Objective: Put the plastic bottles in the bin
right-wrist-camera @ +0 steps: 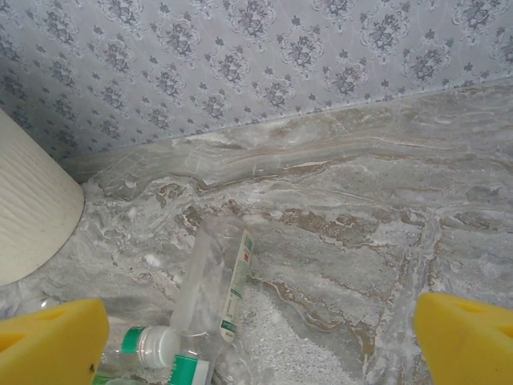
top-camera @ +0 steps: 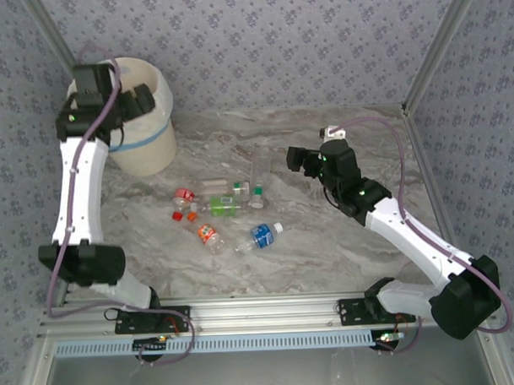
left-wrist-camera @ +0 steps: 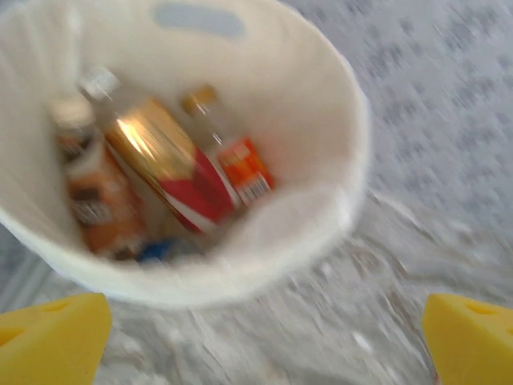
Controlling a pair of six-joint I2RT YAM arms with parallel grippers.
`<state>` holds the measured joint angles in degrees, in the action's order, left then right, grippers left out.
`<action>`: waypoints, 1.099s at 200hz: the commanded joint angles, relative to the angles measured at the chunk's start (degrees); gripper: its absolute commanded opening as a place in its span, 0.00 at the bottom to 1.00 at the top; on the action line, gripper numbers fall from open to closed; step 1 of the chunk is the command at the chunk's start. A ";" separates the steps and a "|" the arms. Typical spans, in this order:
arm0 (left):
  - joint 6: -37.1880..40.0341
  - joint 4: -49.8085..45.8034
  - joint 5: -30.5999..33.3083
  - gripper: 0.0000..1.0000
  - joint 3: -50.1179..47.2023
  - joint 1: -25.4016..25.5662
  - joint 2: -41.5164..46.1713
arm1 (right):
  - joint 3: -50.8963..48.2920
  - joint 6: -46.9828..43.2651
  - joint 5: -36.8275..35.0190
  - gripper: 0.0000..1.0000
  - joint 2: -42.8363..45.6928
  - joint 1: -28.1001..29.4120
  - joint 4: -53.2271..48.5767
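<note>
Presently, at the far left, the left hand [left-wrist-camera: 256, 341] is held over the bin [top-camera: 150, 145], its yellow fingers spread wide with nothing gripped between them. Inside the bin several plastic bottles are seen, among them one with a gold and red label [left-wrist-camera: 172, 164] and one with an orange label [left-wrist-camera: 240, 164]. Toward the middle of the surface [top-camera: 343, 232], a loose cluster of bottles [top-camera: 219, 206] is left lying, well apart from the bin, with a blue-labelled bottle [top-camera: 260, 235] at its near edge. At the cluster's right, a clear bottle with a green and white label [right-wrist-camera: 212, 281] is laid with its long axis pointing roughly toward the far wall. The right hand [top-camera: 302, 161] is poised just to the right of it, likewise spread wide and empty. In the right wrist view that bottle is found left of the midline between the fingers, its length crossing the line of closure, so a leftward shift and a descent are judged necessary. The right arm is judged the nearer.
</note>
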<state>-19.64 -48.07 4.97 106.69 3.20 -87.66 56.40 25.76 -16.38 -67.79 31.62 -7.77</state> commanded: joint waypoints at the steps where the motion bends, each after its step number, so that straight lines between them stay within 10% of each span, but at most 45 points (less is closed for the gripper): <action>1: -1.90 8.18 -3.09 0.99 -8.34 2.78 6.49 | -0.42 0.92 -2.16 1.00 0.73 -0.25 -0.46; 101: -3.83 12.55 -7.83 0.99 -42.65 8.40 8.17 | -1.01 3.20 -4.71 1.00 0.82 -0.39 -1.59; 220: 0.43 18.84 -0.24 0.76 -39.77 8.27 -12.51 | -1.17 2.71 -6.38 1.00 1.16 -0.44 -3.05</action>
<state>-20.53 -29.85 2.63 64.49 11.38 -98.08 55.61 28.10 -20.78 -67.59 31.46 -9.91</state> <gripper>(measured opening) 0.814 0.999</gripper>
